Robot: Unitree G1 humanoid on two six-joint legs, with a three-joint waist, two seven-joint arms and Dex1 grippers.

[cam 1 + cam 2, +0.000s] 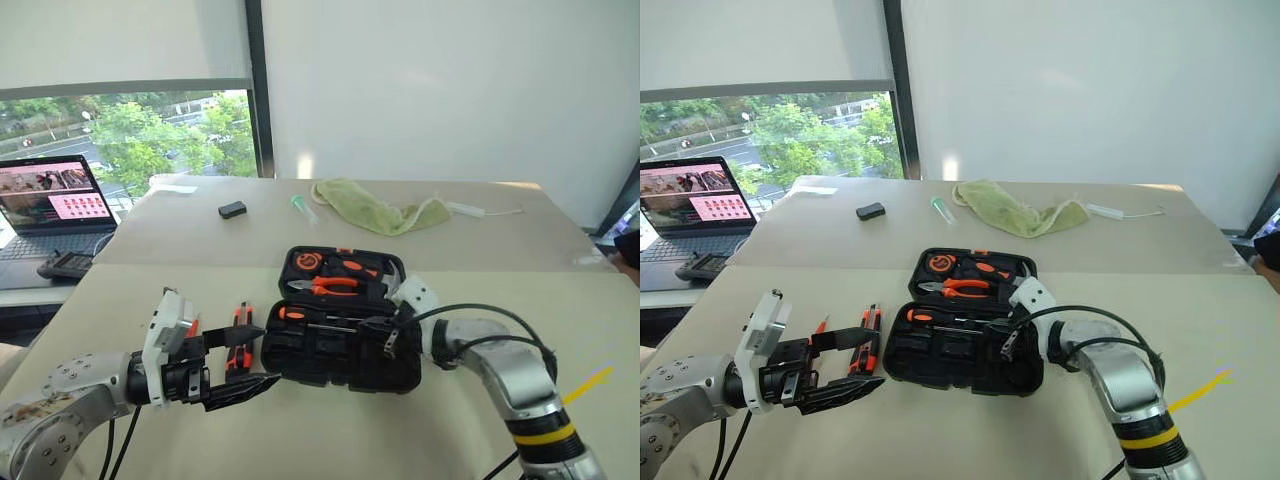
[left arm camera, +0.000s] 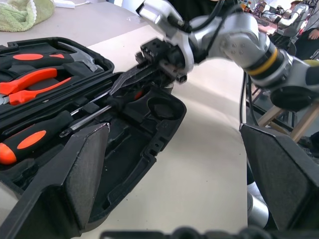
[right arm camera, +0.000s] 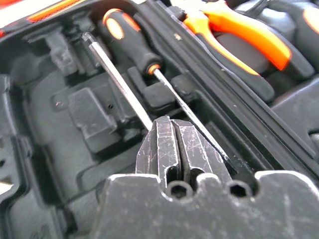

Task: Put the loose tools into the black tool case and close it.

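Nearest you, the left gripper [image 1: 252, 355] hangs spread wide beside loose tools [image 1: 240, 338] left of the open black tool case [image 1: 340, 335], where the right gripper [image 3: 175, 149], clenched empty, hovers over a seated screwdriver [image 3: 130, 42], pliers [image 1: 335, 285] behind, green cloth [image 1: 380, 212] farthest.

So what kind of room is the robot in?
Probably an office or a lab. There's a big table with an open laptop at its side, a window looking out on trees and a road, and an open tool case the robot is packing.
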